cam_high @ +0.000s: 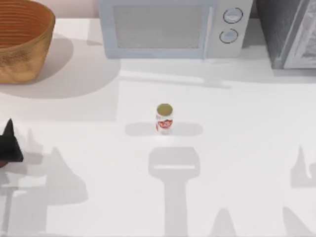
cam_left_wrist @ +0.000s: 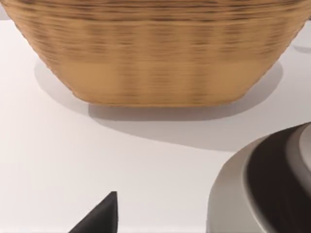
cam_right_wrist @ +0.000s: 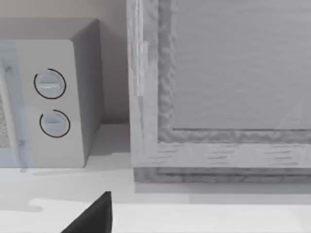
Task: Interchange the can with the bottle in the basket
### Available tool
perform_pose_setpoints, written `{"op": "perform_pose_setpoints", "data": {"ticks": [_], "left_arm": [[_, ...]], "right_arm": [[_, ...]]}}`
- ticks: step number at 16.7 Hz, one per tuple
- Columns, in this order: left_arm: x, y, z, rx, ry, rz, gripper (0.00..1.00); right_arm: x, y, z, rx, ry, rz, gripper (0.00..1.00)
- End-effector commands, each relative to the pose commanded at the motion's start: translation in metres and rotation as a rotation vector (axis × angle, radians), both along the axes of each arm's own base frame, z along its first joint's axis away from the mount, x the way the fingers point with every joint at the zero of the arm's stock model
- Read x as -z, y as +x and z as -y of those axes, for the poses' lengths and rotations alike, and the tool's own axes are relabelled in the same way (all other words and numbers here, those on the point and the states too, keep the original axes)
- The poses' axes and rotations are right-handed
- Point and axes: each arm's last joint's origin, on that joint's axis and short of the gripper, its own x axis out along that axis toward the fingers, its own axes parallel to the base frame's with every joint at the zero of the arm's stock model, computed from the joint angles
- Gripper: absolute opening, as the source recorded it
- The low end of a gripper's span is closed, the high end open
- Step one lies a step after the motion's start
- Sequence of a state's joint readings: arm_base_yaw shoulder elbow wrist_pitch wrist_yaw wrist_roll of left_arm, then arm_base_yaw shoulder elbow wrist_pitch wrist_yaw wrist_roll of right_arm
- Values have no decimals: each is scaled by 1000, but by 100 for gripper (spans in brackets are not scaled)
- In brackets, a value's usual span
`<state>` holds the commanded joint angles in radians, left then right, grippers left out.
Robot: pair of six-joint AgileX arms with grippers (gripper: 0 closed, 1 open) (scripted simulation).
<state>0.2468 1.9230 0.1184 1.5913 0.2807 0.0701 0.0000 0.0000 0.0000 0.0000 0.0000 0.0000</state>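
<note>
The can (cam_high: 164, 118), white with red markings and a dull gold top, stands upright alone at the middle of the table. The orange-brown wicker basket (cam_high: 22, 42) sits at the back left corner, and its ribbed side (cam_left_wrist: 155, 58) is close ahead in the left wrist view. The bottle is out of the basket, held in my left gripper. My left gripper (cam_high: 9, 145) hovers at the table's left edge, in front of the basket and far left of the can. A dark part of my right gripper (cam_right_wrist: 92, 218) shows in the right wrist view, facing the back right appliances.
A white microwave (cam_high: 173, 27) with two round knobs stands along the back centre. A grey box-like appliance (cam_high: 291, 32) stands at the back right. The grey rounded form with a dark band in the left wrist view is the bottle, close to the camera. Arm shadows cross the front.
</note>
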Motion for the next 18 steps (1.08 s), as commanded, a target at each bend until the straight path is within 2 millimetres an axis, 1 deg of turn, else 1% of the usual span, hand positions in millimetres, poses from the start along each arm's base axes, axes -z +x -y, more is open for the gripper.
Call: {"op": "perform_pose_setpoints", "data": {"ticks": [11, 12, 18], "left_arm": [[0, 0, 0, 0, 0, 0, 2], [0, 0, 0, 0, 0, 0, 0], [0, 0, 0, 0, 0, 0, 0]], "right_arm": [[0, 0, 0, 0, 0, 0, 100], [0, 0, 0, 0, 0, 0, 100], [0, 0, 0, 0, 0, 0, 100]]}}
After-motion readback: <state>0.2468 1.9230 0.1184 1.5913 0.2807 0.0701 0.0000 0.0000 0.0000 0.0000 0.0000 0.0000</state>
